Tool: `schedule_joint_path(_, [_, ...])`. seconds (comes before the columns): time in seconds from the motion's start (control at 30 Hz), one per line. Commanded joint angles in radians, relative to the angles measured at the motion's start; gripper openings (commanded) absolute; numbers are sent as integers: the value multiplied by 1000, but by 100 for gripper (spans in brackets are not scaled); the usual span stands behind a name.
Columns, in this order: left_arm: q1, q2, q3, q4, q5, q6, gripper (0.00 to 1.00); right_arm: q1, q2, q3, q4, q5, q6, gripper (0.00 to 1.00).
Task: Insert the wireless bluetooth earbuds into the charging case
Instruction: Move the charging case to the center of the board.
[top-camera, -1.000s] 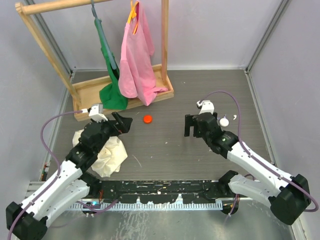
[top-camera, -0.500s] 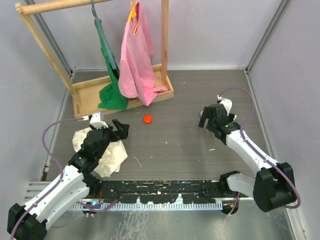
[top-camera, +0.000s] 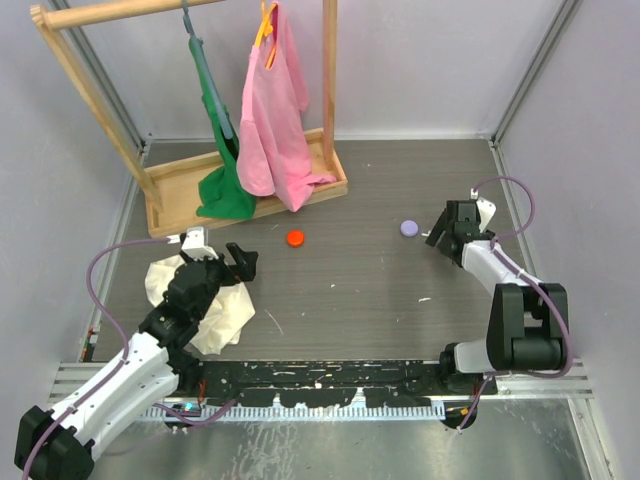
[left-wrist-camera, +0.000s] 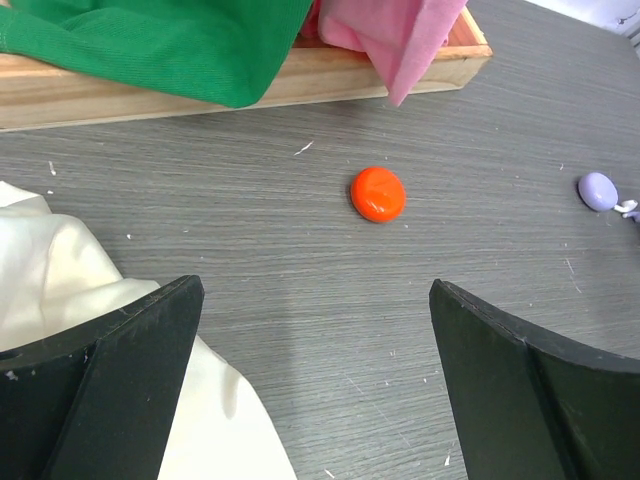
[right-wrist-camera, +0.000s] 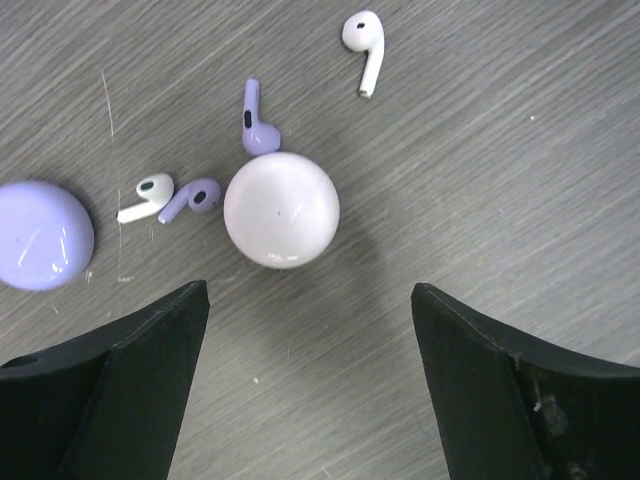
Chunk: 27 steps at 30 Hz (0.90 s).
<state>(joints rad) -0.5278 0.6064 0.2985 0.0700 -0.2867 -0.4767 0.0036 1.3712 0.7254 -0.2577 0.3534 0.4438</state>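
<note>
- The left gripper (top-camera: 243, 258) is far to the left of the small round pale-purple plastic case (top-camera: 408, 228), above a crumpled cream cloth (top-camera: 230, 312). Its black fingers (left-wrist-camera: 120, 360) are spread wide and hold nothing.
- A small red-orange round cap (top-camera: 294, 238) lies between that gripper and the purple case, well apart from the case.
- In the right wrist view, one tiny white plastic earbud (right-wrist-camera: 145, 195) lies just right of the purple case, right beside a tiny purple earbud (right-wrist-camera: 195, 195).
- A round pinkish-white case (right-wrist-camera: 281, 210) lies further right of the purple case.
- The second white earbud (right-wrist-camera: 362, 40) lies farthest from the purple case, up and to the right.
- The right gripper (top-camera: 437, 232) is near the purple case, on its right. Its fingers are spread wide and hold nothing.
</note>
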Motion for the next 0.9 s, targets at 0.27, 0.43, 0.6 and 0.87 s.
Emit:
schedule_joint_path(0.27, [3,10,-6,77,-3,41,98,-46,136,81,174,-53,22,76])
schedule_joint_path(0.43, [3,17,-6,80,5,44,98,-49,170,96,182,-30,34,71])
schedule_joint_path(0.6, [3,18,-6,83,12,45,98,-55,189,95,190,-14,46,69])
schedule_joint_path(0.87, [3,19,-7,85,21,47,98,-67,218,95,193,-8,49,66])
